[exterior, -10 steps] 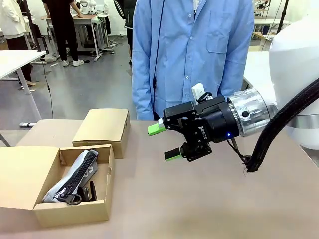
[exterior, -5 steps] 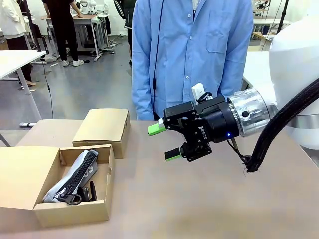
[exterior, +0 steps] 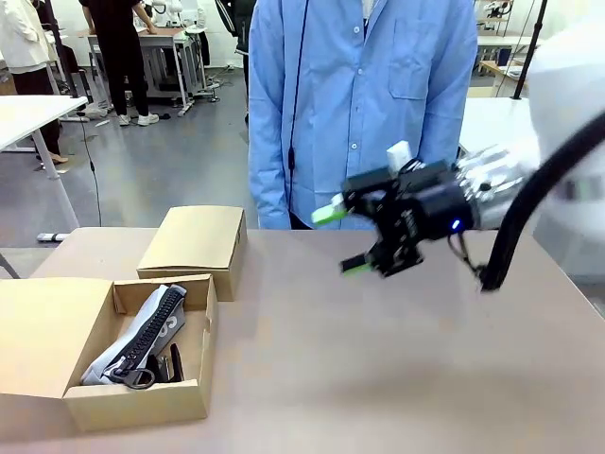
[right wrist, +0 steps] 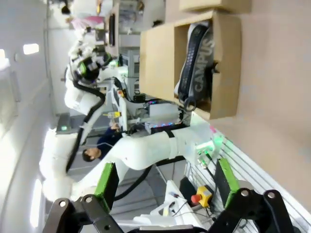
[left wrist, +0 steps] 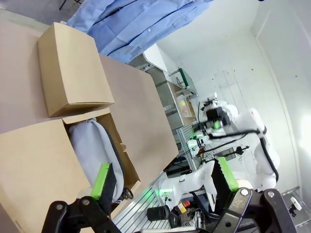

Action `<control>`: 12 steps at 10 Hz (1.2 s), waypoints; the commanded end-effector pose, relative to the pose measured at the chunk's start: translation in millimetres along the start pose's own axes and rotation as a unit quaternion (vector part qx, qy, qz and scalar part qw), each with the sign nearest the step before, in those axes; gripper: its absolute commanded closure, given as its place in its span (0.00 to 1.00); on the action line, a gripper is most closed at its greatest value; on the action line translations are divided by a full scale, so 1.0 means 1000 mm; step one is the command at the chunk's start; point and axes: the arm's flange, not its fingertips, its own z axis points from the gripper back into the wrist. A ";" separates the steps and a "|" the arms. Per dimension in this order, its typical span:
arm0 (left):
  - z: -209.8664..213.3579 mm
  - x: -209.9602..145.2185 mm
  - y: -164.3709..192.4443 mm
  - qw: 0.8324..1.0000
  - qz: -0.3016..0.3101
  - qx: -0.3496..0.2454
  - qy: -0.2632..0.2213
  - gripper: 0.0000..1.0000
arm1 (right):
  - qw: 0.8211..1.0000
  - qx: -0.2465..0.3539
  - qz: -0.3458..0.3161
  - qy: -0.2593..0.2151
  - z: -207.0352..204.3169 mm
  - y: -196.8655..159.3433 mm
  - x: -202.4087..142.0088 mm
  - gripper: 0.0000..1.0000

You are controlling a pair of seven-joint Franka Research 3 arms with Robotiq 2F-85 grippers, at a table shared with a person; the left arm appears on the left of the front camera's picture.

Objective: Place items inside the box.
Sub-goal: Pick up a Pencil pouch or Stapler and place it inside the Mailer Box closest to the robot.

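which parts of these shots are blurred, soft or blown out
Front view: the right tool is smeared with blur; the open box and table are sharp. Left wrist view: the left tool is crisp, the white wall washed out. Right wrist view: soft overall, glare along the left edge, though "CAMPUS" on the pouch reads.

Closed cardboard carton on tan table, left of centre. Person in blue shirt stands at far edge. White table back left; other people beyond.
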 end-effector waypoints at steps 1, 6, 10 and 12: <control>-0.001 0.000 -0.001 1.000 -0.009 -0.010 -0.009 0.00 | 0.999 0.042 -0.007 0.011 0.041 -0.018 0.041 0.00; -0.001 0.000 -0.001 1.000 -0.009 -0.010 -0.009 0.00 | 0.993 0.099 0.064 -0.024 0.218 -0.124 -0.089 0.00; -0.001 0.000 -0.001 1.000 -0.009 -0.010 -0.009 0.00 | 0.979 0.166 0.042 -0.110 0.250 -0.195 -0.141 0.00; -0.001 0.000 -0.001 1.000 -0.009 -0.010 -0.009 0.00 | 0.986 0.118 -0.021 -0.118 0.228 -0.188 -0.116 0.00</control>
